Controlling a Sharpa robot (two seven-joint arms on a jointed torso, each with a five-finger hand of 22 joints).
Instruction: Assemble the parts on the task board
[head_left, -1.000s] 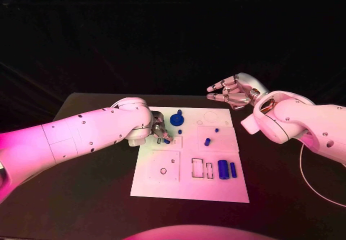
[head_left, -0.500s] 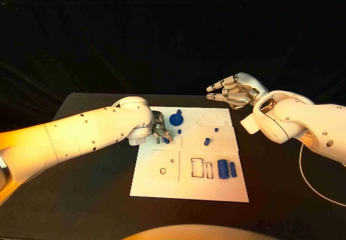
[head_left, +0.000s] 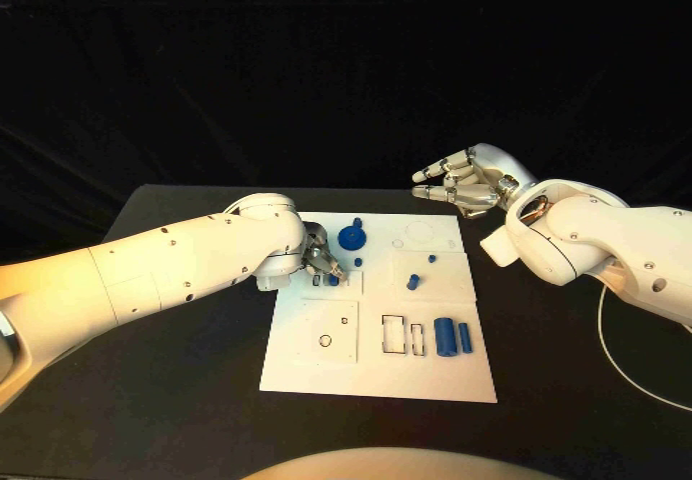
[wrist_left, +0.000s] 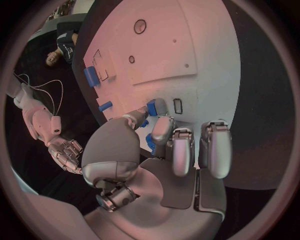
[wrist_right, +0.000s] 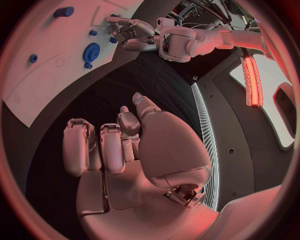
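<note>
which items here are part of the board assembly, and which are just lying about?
Job:
- task board
- blue gear
- two blue cylinders lying side by side
- small blue pegs
- blue part at the left hand's fingertips

Lying about:
- black table
- right hand, raised off the board, holding nothing

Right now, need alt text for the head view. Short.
The robot's left hand reaches onto the white task board and touches a small blue part near its far left corner. The right hand hovers beyond the board, fingers curled, holding nothing. Other blue parts lie on the board.
</note>
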